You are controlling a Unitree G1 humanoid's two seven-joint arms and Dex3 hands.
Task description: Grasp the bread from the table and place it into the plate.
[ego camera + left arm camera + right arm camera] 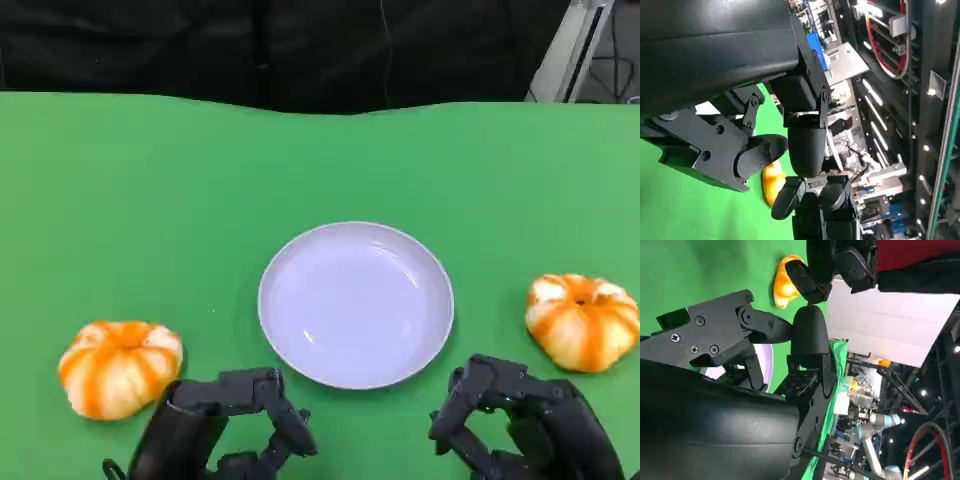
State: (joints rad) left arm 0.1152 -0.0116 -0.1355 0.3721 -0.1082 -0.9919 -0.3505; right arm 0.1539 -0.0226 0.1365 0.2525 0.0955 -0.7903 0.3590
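Note:
Two orange-and-white pumpkin-shaped breads lie on the green table. The left bread [120,366] [785,282] sits just beside my left hand [222,425]. The right bread [583,321] [771,183] lies a little beyond and outside my right hand [522,420]. An empty white plate [355,305] stands between them, just ahead of both hands. Both hands hover low at the near edge with fingers curled nearly shut, holding nothing. In the left wrist view my left hand's fingers [807,150] have only air between them. In the right wrist view my right hand's fingers [809,335] are likewise bare.
The green tabletop [150,200] stretches far back to a dark backdrop. A metal frame [570,50] stands off the table's far right corner. Lab equipment and lights fill the background of the wrist views.

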